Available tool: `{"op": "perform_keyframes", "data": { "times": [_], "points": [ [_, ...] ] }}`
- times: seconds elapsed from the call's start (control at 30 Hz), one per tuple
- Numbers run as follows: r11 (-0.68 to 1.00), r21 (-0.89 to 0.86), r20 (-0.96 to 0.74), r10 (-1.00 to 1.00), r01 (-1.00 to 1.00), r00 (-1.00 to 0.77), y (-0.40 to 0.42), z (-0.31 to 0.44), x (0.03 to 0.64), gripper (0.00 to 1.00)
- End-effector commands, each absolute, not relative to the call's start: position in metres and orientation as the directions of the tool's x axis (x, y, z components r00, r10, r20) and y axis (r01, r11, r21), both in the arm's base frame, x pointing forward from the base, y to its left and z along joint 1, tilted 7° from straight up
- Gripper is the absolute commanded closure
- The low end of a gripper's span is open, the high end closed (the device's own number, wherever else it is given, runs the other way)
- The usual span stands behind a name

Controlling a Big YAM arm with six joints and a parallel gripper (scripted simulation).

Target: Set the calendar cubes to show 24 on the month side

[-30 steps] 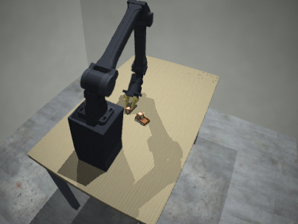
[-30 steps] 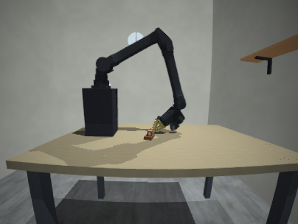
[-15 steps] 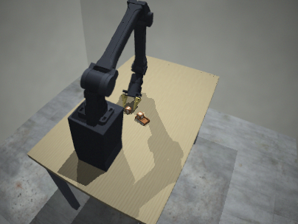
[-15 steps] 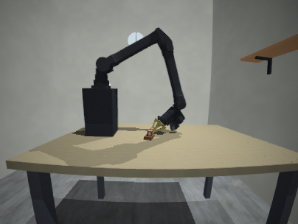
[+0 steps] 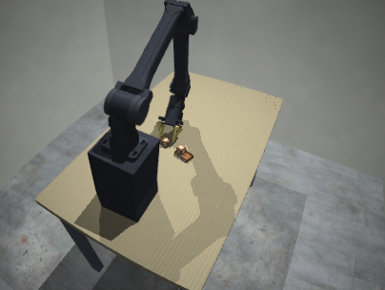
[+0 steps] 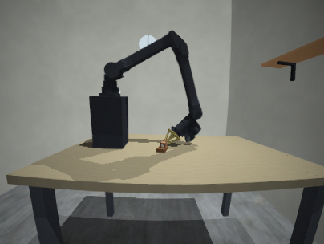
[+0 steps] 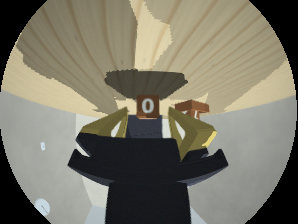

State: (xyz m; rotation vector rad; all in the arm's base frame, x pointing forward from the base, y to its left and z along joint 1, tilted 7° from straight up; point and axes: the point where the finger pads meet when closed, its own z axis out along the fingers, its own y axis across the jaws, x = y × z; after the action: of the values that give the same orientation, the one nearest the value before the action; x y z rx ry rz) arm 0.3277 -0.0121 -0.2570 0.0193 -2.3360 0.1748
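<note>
Standing spread to either side of the loose cube [image 5: 166, 142] [image 7: 148, 106], the yellow fingers of the gripper [image 5: 169, 138] [image 6: 167, 141] [image 7: 147, 110] leave a gap on both its flanks in the wrist view. Nothing is clamped between them. The cube lies at the mouth of the jaws, roughly centred between the two fingertips, with a pale 0 on the face turned to the wrist camera. That digit reads upright in the wrist view.

The brown tray [image 5: 188, 155] [image 6: 161, 150] [image 7: 192, 106] rests on the table [image 5: 238, 119] [image 6: 240, 160] [image 7: 210, 55] near the loose cube, outside the span of the fingers; in the wrist view it appears to the right of them. Another cube [image 5: 181, 148] [image 6: 163, 145] is at the tray, toward one end, and part of the tray's floor shows beside it from above. Its digit is too small to read. Pale marks show at the tray in the wrist view, too cut off to make out as a date. The loose cube is outside the tray, so the pair is not side by side in it.

From its black pedestal [image 5: 124, 183] [image 6: 108, 124], the dark arm [image 5: 151, 54] [image 6: 146, 52] rises, bends high, and reaches down to the table, the gripper slanting toward the loose cube. Shadows spread across the wood around the cubes.
</note>
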Motion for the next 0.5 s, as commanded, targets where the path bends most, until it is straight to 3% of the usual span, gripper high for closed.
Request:
{"op": "perform_keyframes", "data": {
  "times": [0.0, 0.47],
  "points": [
    [0.991, -0.112, 0.681, 0.027, -0.069, -0.732, -0.014, -0.246, 0.352, 0.37],
    [0.99, -0.114, 0.703, 0.021, -0.083, -0.711, -0.004, -0.216, 0.339, 0.37]
  ]
}}
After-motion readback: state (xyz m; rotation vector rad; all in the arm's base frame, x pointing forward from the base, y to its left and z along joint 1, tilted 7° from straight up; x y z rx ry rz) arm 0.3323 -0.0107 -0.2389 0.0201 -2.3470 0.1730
